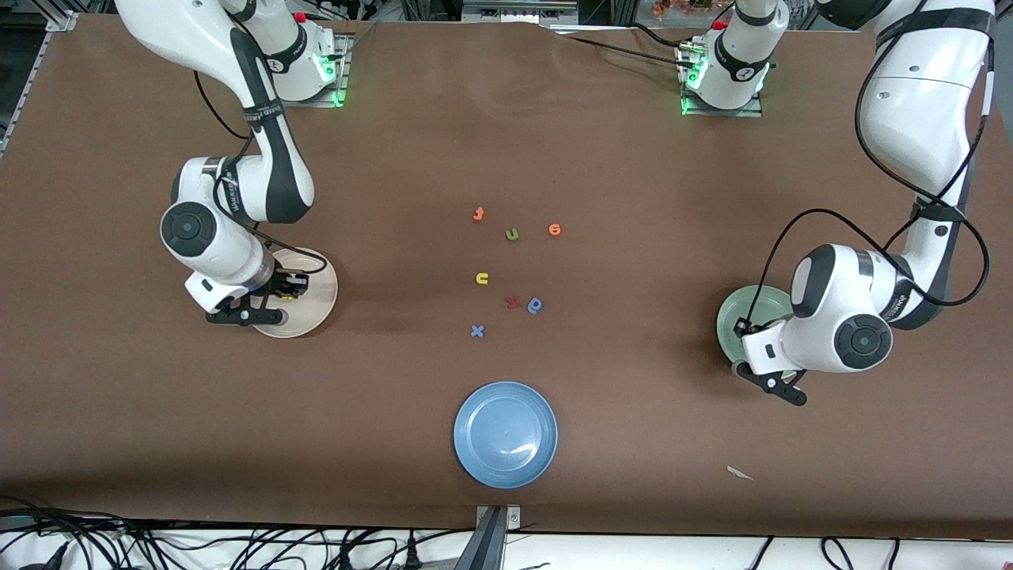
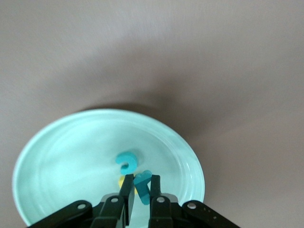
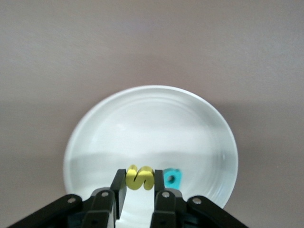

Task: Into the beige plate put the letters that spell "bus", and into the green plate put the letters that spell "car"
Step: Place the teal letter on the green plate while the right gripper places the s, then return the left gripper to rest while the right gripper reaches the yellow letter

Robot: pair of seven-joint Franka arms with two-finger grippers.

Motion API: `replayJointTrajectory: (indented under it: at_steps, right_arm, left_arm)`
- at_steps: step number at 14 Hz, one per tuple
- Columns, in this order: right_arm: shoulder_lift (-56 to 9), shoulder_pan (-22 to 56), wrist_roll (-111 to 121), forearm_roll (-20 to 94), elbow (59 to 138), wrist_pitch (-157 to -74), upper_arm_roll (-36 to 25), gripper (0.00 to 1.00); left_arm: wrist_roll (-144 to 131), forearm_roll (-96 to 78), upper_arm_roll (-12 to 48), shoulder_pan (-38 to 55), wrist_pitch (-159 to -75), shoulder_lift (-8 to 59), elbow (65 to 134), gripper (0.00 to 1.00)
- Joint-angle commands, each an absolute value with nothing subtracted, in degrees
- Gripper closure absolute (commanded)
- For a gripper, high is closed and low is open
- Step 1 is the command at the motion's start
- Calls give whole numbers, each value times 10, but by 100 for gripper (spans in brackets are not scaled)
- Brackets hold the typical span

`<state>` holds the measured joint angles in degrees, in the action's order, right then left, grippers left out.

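Note:
My left gripper point(image 2: 140, 179) is over the green plate point(image 2: 57, 156), shut on the thin teal "r" point(image 2: 144, 187), which sits tilted between the fingers. On that plate lie the teal "c" point(image 2: 127, 161) and the yellow "a" point(image 2: 123, 180), the latter half hidden by a finger. My right gripper point(image 3: 139, 175) is over the beige plate point(image 3: 142, 123), shut on the yellow "s" point(image 3: 139, 177). The teal "b" point(image 3: 171, 177) lies on the plate beside it. The yellow "u" point(image 1: 482, 278) lies on the table's middle.
Loose letters lie around the yellow "u": a green "u" point(image 1: 512, 233), an orange letter point(image 1: 478, 214), an orange round one point(image 1: 555, 229), a red one point(image 1: 513, 302), a blue round one point(image 1: 536, 305), a blue "x" point(image 1: 477, 331). A blue plate point(image 1: 505, 434) stands nearer the camera.

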<state>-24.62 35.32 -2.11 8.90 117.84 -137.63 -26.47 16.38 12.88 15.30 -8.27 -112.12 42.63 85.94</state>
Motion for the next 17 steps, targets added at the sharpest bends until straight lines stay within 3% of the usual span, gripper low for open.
replayJointTrajectory:
  at_steps: [1, 2, 3, 4, 5, 11, 17]
  right_arm:
    - [-233, 359, -8, 90, 1210, -1404, -265, 23]
    - [-230, 359, -7, 92, 1209, -1396, -265, 1]
    - [-227, 359, -7, 93, 1200, -1369, -265, 1]
    - [-226, 359, -8, 98, 1177, -1330, -265, 1]
    - [-226, 359, -10, 117, 1157, -1294, -265, 1]
    - [-267, 401, -141, 236, 1078, -1265, -251, 1]
    - [-379, 515, -359, 233, 952, -1276, -247, 1]
  left_arm:
    - [159, 132, 160, -85, -1117, 384, 924, 91]
    - [160, 132, 160, -93, -1119, 382, 928, 91]
    - [160, 132, 161, -99, -1121, 383, 932, 89]
    - [160, 132, 160, -99, -1121, 383, 934, 61]
    - [163, 133, 161, -99, -1121, 383, 931, 1]
    - [160, 127, 163, -92, -1104, 317, 922, 0]
    - [121, 76, 173, -93, -906, 237, 803, 0]
